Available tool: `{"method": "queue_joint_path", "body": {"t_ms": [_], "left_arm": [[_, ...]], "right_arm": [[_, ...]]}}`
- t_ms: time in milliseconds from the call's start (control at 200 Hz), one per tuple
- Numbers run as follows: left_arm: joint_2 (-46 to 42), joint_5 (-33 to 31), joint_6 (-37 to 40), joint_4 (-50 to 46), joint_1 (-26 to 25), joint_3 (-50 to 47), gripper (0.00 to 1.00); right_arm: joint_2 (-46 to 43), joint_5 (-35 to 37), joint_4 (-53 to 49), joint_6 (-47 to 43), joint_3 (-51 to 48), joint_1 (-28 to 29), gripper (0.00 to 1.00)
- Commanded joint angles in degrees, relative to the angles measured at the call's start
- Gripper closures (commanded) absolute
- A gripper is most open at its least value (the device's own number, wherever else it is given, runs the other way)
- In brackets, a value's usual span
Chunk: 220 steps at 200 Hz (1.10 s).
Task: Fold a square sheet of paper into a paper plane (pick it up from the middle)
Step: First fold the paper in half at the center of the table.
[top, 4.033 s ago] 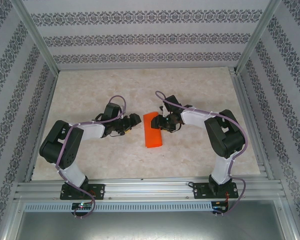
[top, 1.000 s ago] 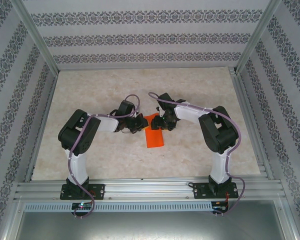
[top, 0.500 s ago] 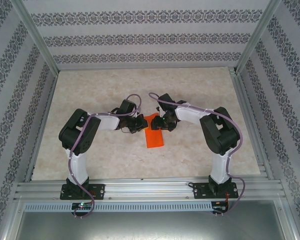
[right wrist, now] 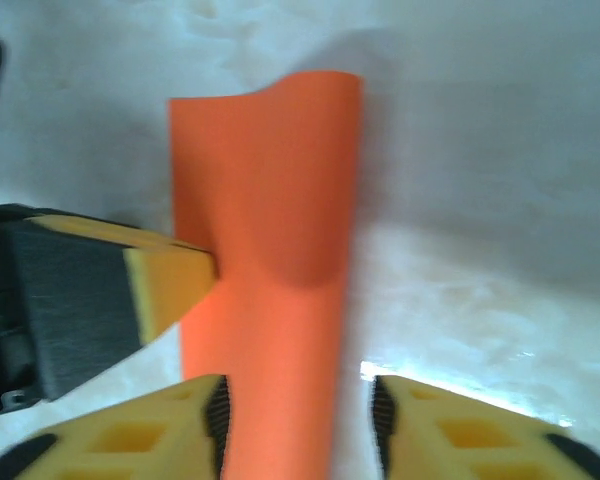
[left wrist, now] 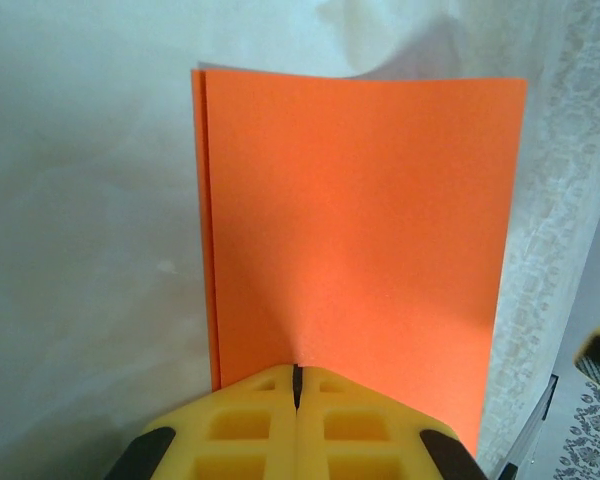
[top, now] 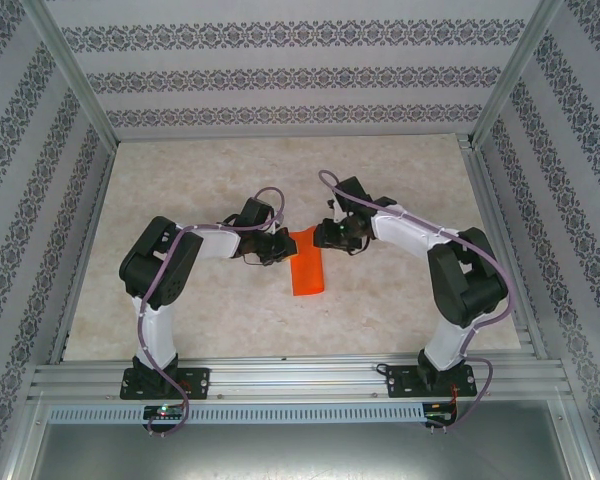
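Note:
The square sheet of paper (top: 306,270) lies on the table folded in half, a narrow orange-red rectangle. My left gripper (top: 284,251) is shut, its yellow fingertips pressed down on the paper's left long edge; in the left wrist view the left gripper (left wrist: 297,372) rests on the paper (left wrist: 360,220), whose two layers show at the left side. My right gripper (top: 321,236) hovers at the paper's far end. In the right wrist view the right gripper (right wrist: 298,425) is open and straddles the paper (right wrist: 280,230), whose far end curls up. The left finger (right wrist: 165,285) hovers over its left side.
The pale marbled table (top: 180,180) is boxed in by patterned walls and an aluminium frame, with rails (top: 300,375) along the near edge by the arm bases. Free surface lies behind and to both sides of the arms.
My right arm has risen a little above the paper's far end, its jaws narrowing. The left gripper stays shut on the paper's left edge. The paper has hardly shifted.

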Motion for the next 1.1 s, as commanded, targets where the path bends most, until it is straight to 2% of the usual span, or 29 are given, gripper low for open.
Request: {"method": "queue_joint_path", "body": {"t_ms": [0, 50, 115, 260, 704, 1094], "left_arm": [[5.2, -6.4, 1.5, -10.9, -0.8, -2.5, 1.00], [5.2, -6.6, 1.4, -11.1, -0.8, -2.5, 1.00], [5.2, -6.7, 1.2, -11.1, -0.8, -2.7, 1.00], [5.1, -7.0, 0.8, -11.0, -0.8, -3.0, 1.00], [5.5, -8.1, 0.0, -11.7, -0.9, -3.7, 1.00], [6.3, -11.5, -0.2, -14.4, -0.9, -4.3, 1.00]], "right_arm": [[2.9, -2.1, -1.2, 0.3, 3.4, 1.9, 0.70], [4.3, -3.0, -0.9, 0.7, 4.2, 2.3, 0.80], [5.9, -3.4, -0.4, 1.1, 4.8, 2.5, 0.88], [8.8, -4.5, 0.0, 1.2, 5.9, 2.7, 0.95], [14.1, -6.5, 1.3, 0.2, 6.3, 2.3, 1.00], [12.1, -7.0, 4.2, -3.0, -2.5, -1.8, 1.00]]}}
